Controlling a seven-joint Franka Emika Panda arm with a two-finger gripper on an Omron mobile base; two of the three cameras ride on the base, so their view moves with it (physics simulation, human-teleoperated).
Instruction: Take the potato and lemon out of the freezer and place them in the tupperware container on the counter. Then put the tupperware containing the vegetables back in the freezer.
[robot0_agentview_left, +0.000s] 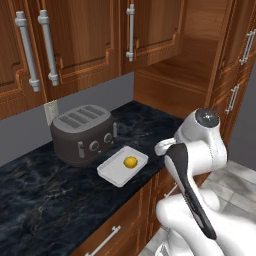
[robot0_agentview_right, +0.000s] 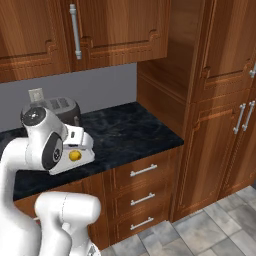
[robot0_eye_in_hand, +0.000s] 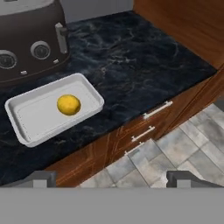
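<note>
Counter (robot0_eye_in_hand: 144, 65) bearing tray and fruit, claw wide open and empty

Tupperware container (robot0_eye_in_hand: 30, 118), left of centre in the hand view, looked a light, stiff tray, best pinched by its low rim; the lemon (robot0_eye_in_hand: 68, 105) lay inside it, firm, round and apt to roll; gripper (robot0_eye_in_hand: 111, 178) fingertips stood far apart at the bottom edge, holding nothing

Glossy white arm (robot0_agentview_left: 200, 150) built from rounded, bulbous link shells. Joint ends are capped by dark grey discs with a lighter rim, 1 seen in each base view. A long black inlay strip is run along 1 link; a dark oval panel is set into another. 2 small dark grey finger tips (robot0_eye_in_hand: 41, 178) are seen in the hand view.
</note>
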